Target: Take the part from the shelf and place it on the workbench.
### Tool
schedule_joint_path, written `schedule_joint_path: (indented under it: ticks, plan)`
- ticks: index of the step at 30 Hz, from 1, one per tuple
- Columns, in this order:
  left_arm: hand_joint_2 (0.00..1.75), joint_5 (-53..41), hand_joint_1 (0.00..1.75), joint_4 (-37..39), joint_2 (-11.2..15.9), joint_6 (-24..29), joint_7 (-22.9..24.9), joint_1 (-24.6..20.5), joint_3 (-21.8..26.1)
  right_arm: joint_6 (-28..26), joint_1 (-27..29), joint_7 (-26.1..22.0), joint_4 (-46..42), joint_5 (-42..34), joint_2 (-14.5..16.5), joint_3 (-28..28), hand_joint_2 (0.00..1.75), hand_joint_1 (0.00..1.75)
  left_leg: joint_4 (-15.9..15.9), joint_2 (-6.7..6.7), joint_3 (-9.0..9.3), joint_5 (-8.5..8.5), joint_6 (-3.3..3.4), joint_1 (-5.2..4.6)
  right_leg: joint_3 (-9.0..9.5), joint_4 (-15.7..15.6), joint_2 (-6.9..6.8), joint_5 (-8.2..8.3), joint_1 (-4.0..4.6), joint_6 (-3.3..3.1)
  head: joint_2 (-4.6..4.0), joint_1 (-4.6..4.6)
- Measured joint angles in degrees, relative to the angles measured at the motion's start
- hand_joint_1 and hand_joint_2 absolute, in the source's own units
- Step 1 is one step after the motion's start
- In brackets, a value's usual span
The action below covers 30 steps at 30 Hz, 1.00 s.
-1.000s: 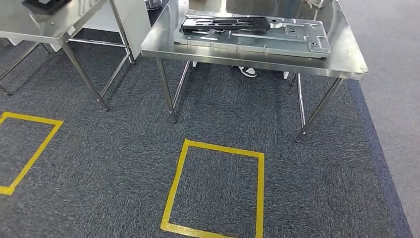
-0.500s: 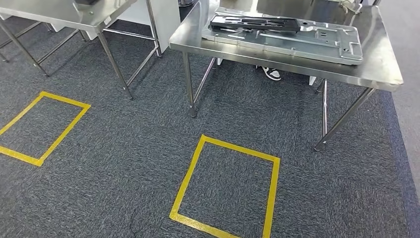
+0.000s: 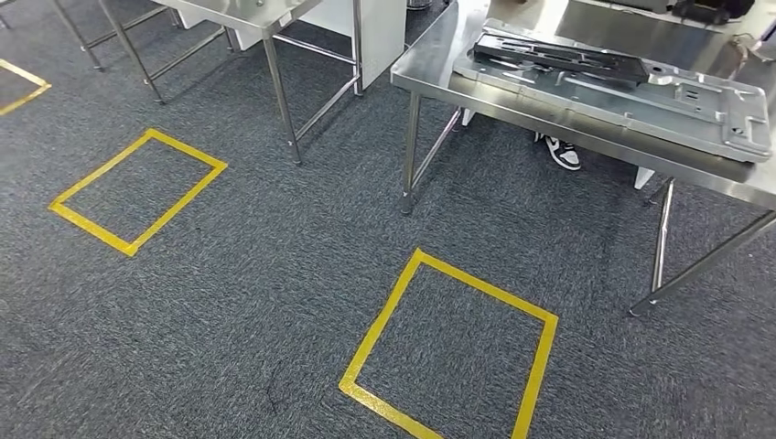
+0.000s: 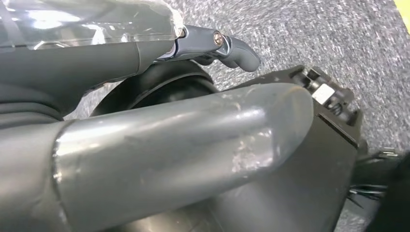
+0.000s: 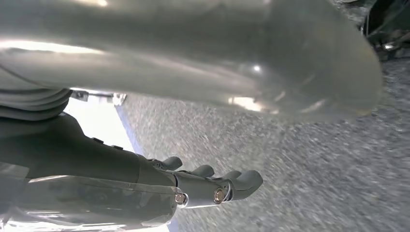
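A long black part (image 3: 558,57) lies on a grey metal plate (image 3: 659,96) on a steel workbench (image 3: 437,57) at the upper right of the head view. My left hand (image 4: 164,140) hangs over the carpet and holds nothing, its thumb apart from the dark fingers (image 4: 227,46). My right hand (image 5: 193,63) also hangs over the carpet with nothing in it, its fingers (image 5: 217,186) stretched out away from the thumb.
A second steel table (image 3: 247,11) stands at the upper left beside a white cabinet (image 3: 380,27). Two yellow tape squares (image 3: 91,224) (image 3: 380,325) mark the grey carpet. A person's shoe (image 3: 560,151) shows under the workbench, behind its thin legs (image 3: 410,155).
The whole picture has slid right and tilted, so the camera has turned left. The workbench now sits at the upper right, and another yellow mark enters at the far left.
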Motion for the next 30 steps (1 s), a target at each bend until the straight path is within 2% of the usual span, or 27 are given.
schedule_joint_path:
  ticks: [1, 2, 3, 4, 5, 6, 8, 9, 10, 11, 12, 13, 14, 15, 16, 17, 19, 20, 21, 23, 24, 25, 26, 27, 28, 30]
  plan:
    - [0.0, 0.08, 0.0, 0.0, -0.03, 0.02, -0.03, 0.01, 0.01, 0.16, 0.0, 0.07, 0.02, 0.05, 0.02, -0.02, 0.0, 0.0, 0.1, -0.53, -0.23, 0.02, -0.28, 0.07, 0.68, -1.71, 0.84, 0.29, 0.08, -0.26, 0.0, 0.0]
    - [0.0, 0.15, 0.0, 0.0, -0.05, 0.03, -0.07, 0.0, 0.04, 0.35, -0.03, 0.1, 0.03, 0.11, 0.03, -0.03, 0.0, 0.0, 0.13, -1.09, -0.54, 0.1, -0.64, 0.18, 0.89, -2.3, 1.04, 0.08, 0.14, -0.39, 0.0, -0.01]
    - [0.0, 0.21, 0.0, -0.01, -0.05, 0.07, -0.1, -0.03, 0.07, 0.55, -0.15, 0.09, 0.04, 0.18, 0.04, -0.04, 0.0, 0.0, 0.07, -1.76, -0.72, 0.21, -1.02, 0.27, 1.03, -2.74, 0.42, 0.14, 0.12, -0.45, 0.0, 0.0]
    - [0.0, 0.25, 0.0, -0.01, -0.05, 0.08, -0.13, -0.03, 0.11, 0.75, -0.25, 0.09, 0.06, 0.25, 0.04, -0.04, 0.0, 0.0, 0.18, -1.74, -0.81, 0.15, -1.35, 0.29, 1.23, -3.12, -0.28, 0.29, 0.0, -0.6, 0.0, -0.01]
    - [0.0, 0.28, 0.0, -0.01, -0.02, 0.1, -0.13, 0.0, 0.15, 0.88, -0.3, 0.09, 0.08, 0.3, 0.02, -0.04, 0.0, 0.0, 0.77, -1.04, -1.07, -0.33, -1.72, 0.21, 1.5, -3.57, -0.98, 0.46, -0.18, -0.77, 0.0, -0.02]
    - [0.0, 0.3, 0.0, -0.01, 0.05, 0.14, -0.13, 0.01, 0.19, 0.93, -0.29, 0.08, 0.09, 0.33, -0.01, -0.04, 0.0, 0.0, 2.46, 0.16, -1.74, -1.51, -2.13, 0.14, 1.75, -4.0, -1.81, 0.61, -0.36, -0.98, 0.0, -0.03]
    - [0.0, 0.32, 0.0, -0.01, 0.27, 0.23, -0.12, -0.14, 0.25, 0.96, -0.08, 0.07, 0.17, 0.36, -0.29, -0.04, 0.0, 0.0, 8.9, 2.73, -4.61, -5.26, -2.93, 0.22, 1.98, -4.27, -3.46, 0.65, -0.42, -1.23, 0.0, -0.05]
    - [0.0, 0.32, 0.0, -0.01, 0.37, 0.27, -0.13, -0.3, 0.27, 0.96, -0.02, 0.07, 0.23, 0.37, -0.5, -0.05, 0.0, 0.0, 12.68, 3.24, -6.33, -7.0, -3.27, 0.31, 1.97, -4.21, -4.4, 0.59, -0.43, -1.29, 0.0, -0.05]
    - [0.0, 0.33, 0.0, -0.01, 0.45, 0.28, -0.13, -0.45, 0.27, 0.96, -0.03, 0.07, 0.33, 0.37, -0.75, -0.05, 0.0, 0.0, 15.39, 3.45, -7.5, -7.91, -3.55, 0.4, 1.95, -4.13, -5.23, 0.52, -0.46, -1.24, 0.0, -0.05]
    - [0.0, 0.34, 0.0, -0.01, 0.52, 0.29, -0.13, -0.51, 0.28, 0.97, -0.05, 0.07, 0.43, 0.37, -0.97, -0.05, 0.0, 0.0, 16.34, 3.58, -7.8, -7.72, -3.81, 0.53, 1.94, -4.04, -6.02, 0.42, -0.52, -1.12, 0.0, -0.05]
    - [0.0, 0.36, 0.0, -0.01, 0.59, 0.3, -0.13, -0.45, 0.3, 0.99, -0.12, 0.06, 0.51, 0.38, -1.13, -0.04, 0.0, 0.0, 15.01, 3.8, -6.94, -6.37, -4.04, 0.71, 1.98, -3.89, -6.72, 0.27, -0.61, -0.96, 0.0, -0.05]
    - [0.0, 0.37, 0.0, -0.01, 0.66, 0.3, -0.1, -0.28, 0.33, 1.08, -0.19, 0.04, 0.57, 0.42, -1.3, -0.04, 0.0, 0.0, 11.62, 4.39, -5.09, -4.23, -4.26, 0.92, 2.05, -3.67, -7.34, 0.07, -0.71, -0.7, 0.0, -0.05]
    - [0.0, 0.39, 0.0, -0.01, 0.71, 0.32, -0.06, -0.07, 0.4, 1.18, -0.24, 0.0, 0.61, 0.5, -1.45, -0.04, 0.0, 0.0, 7.54, 5.52, -3.03, -2.44, -4.46, 0.98, 2.09, -3.4, -7.86, -0.18, -0.7, -0.37, 0.0, -0.04]
    - [0.0, 0.4, 0.0, -0.01, 0.74, 0.34, -0.03, 0.12, 0.49, 1.33, -0.27, -0.04, 0.62, 0.61, -1.57, -0.04, 0.0, 0.0, 3.97, 6.5, -1.29, -1.22, -4.17, 0.95, 2.06, -3.07, -8.36, -0.42, -0.62, -0.02, 0.0, -0.03]
    - [0.0, 0.41, 0.0, -0.01, 0.72, 0.4, 0.01, 0.23, 0.58, 1.51, -0.3, -0.08, 0.63, 0.7, -1.67, -0.04, 0.0, 0.0, 1.68, 7.22, -0.35, -0.69, -3.71, 0.86, 2.01, -2.83, -8.82, -0.58, -0.44, 0.36, 0.0, -0.02]
    - [0.0, 0.44, 0.0, -0.01, 0.68, 0.44, 0.02, 0.26, 0.67, 1.62, -0.34, -0.1, 0.63, 0.78, -1.73, -0.04, 0.0, 0.0, 0.87, 7.42, -0.22, -0.84, -3.12, 0.69, 1.94, -2.69, -9.31, -0.64, -0.27, 0.68, 0.0, 0.0]
    - [0.0, 0.51, 0.0, -0.01, 0.57, 0.5, 0.01, 0.25, 0.84, 1.83, -0.68, -0.15, 0.63, 0.84, -1.74, -0.04, 0.0, 0.0, 0.66, 6.4, -0.57, -0.6, -1.89, 0.65, 2.01, -2.63, -10.2, -0.71, -0.26, 1.22, 0.0, 0.02]
    - [0.0, 0.54, 0.0, -0.01, 0.53, 0.5, -0.01, 0.26, 0.93, 1.89, -0.85, -0.19, 0.63, 0.86, -1.74, -0.04, 0.0, 0.0, 0.53, 5.91, -0.6, -0.44, -1.49, 0.69, 1.96, -2.2, -9.67, -1.19, -0.4, 1.46, 0.0, 0.03]
    - [0.0, 0.6, 0.0, -0.01, 0.49, 0.51, -0.02, 0.22, 1.02, 1.93, -0.97, -0.23, 0.63, 0.88, -1.72, -0.04, 0.0, 0.0, 0.38, 5.43, -0.61, -0.23, -1.07, 0.76, 1.46, -0.86, -8.47, -2.31, -0.54, 1.64, 0.0, 0.03]
    - [0.0, 0.69, 0.0, 0.0, 0.4, 0.52, -0.02, 0.14, 1.15, 1.99, -0.92, -0.26, 0.63, 0.93, -1.48, -0.04, 0.0, 0.0, 0.27, 4.55, -0.7, 0.07, -0.52, 0.73, -1.19, 5.03, -5.3, -5.94, -0.65, 1.7, 0.0, 0.03]
    - [0.0, 0.74, 0.0, 0.01, 0.37, 0.52, -0.01, 0.14, 1.18, 1.99, -0.86, -0.26, 0.63, 0.95, -1.28, -0.05, 0.0, 0.0, 0.3, 4.02, -0.83, 0.15, -0.34, 0.62, -3.04, 8.79, -4.43, -7.64, -0.56, 1.58, 0.0, 0.03]
    - [0.0, 0.75, 0.0, 0.01, 0.35, 0.53, 0.01, 0.21, 1.21, 2.01, -0.78, -0.26, 0.64, 0.97, -1.1, -0.05, 0.0, 0.0, 0.32, 3.39, -0.9, 0.2, -0.24, 0.47, -4.52, 11.65, -4.05, -8.44, -0.39, 1.39, 0.0, 0.03]
    - [0.0, 0.75, 0.0, 0.02, 0.33, 0.53, 0.0, 0.28, 1.22, 2.02, -0.72, -0.28, 0.64, 0.98, -0.97, -0.06, 0.0, 0.0, 0.34, 2.65, -0.91, 0.24, -0.17, 0.31, -5.24, 12.76, -3.87, -8.1, -0.2, 1.11, 0.0, 0.03]
    - [0.0, 0.75, 0.0, 0.02, 0.27, 0.53, -0.02, 0.35, 1.24, 2.07, -0.68, -0.34, 0.64, 0.98, -0.91, -0.06, 0.0, 0.0, 0.36, 1.84, -0.85, 0.26, -0.13, 0.15, -4.99, 11.78, -3.68, -6.67, 0.03, 0.73, 0.0, 0.03]
    - [0.0, 0.75, 0.0, 0.02, 0.19, 0.55, -0.04, 0.37, 1.24, 2.16, -0.66, -0.49, 0.64, 0.98, -0.89, -0.06, 0.0, 0.0, 0.36, 1.01, -0.74, 0.28, -0.11, 0.0, -3.81, 8.87, -3.21, -4.46, 0.29, 0.22, 0.0, 0.03]
    - [0.0, 0.75, 0.0, 0.02, -0.16, 0.64, -0.07, 0.3, 1.26, 2.33, -0.6, -1.03, 0.63, 1.02, -0.88, -0.1, 0.0, 0.0, 0.43, -0.35, -0.65, 0.26, -0.17, -0.17, -0.79, 1.7, -0.59, -0.89, 0.63, -1.03, 0.0, 0.02]
